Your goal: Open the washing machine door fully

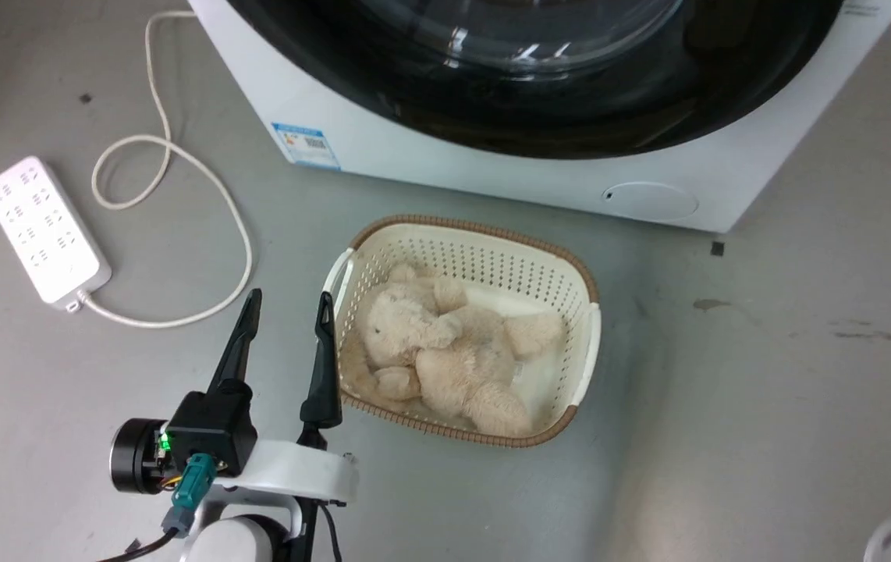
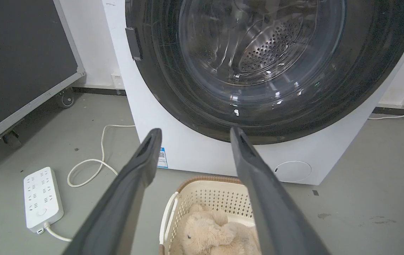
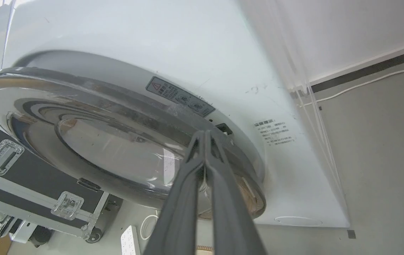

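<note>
The washing machine door (image 1: 539,101) is a glossy black disc with a clear glass bowl, at the top of the head view. In the left wrist view the door (image 2: 173,92) stands partly open, away from the white machine front, with the steel drum visible through the glass. My left gripper (image 1: 290,297) hangs open and empty over the floor, well short of the door (image 2: 195,131). In the right wrist view my right gripper (image 3: 205,132) is shut, its tips at the rim of the door (image 3: 110,148), beside a small black latch slot (image 3: 224,128).
A cream basket (image 1: 582,289) holding a plush bear (image 1: 445,351) sits on the floor before the machine, right of my left gripper. A white power strip (image 1: 44,230) and its looped cord (image 1: 180,164) lie to the left. A black wheeled case (image 2: 18,63) stands left of the machine.
</note>
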